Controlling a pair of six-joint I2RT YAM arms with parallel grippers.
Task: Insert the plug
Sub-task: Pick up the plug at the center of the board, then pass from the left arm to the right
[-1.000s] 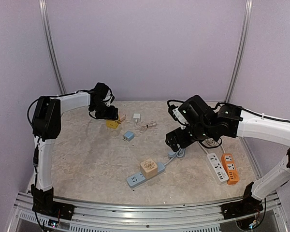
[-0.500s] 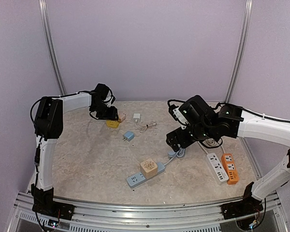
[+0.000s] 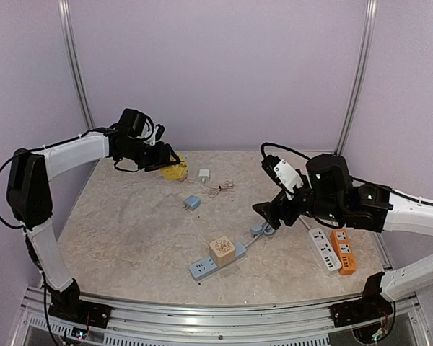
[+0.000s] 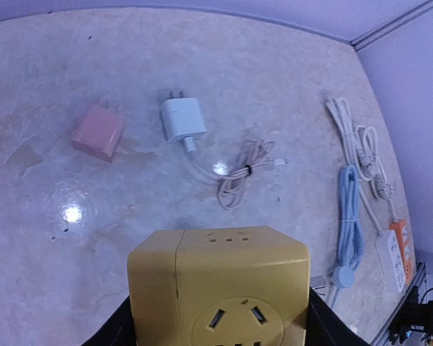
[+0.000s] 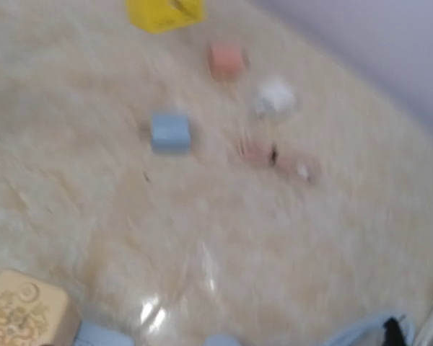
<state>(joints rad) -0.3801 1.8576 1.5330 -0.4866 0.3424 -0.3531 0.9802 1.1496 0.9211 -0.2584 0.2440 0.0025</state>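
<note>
Partly cropped yellow socket cube (image 4: 218,288), right wrist view blurred

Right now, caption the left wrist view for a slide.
Left gripper holds yellow cube socket above pink adapter and white charger.

Left arm (image 3: 72,148) reaches far back-left with the forearm roughly level. Left gripper (image 3: 164,164) points inward, jaws clamped on both sides of the yellow socket cube (image 4: 220,288), carried in the air. Right arm (image 3: 411,213) is folded in toward centre, wrist pitched down. Right gripper (image 3: 264,210) sits high, jaws spread wide
</note>
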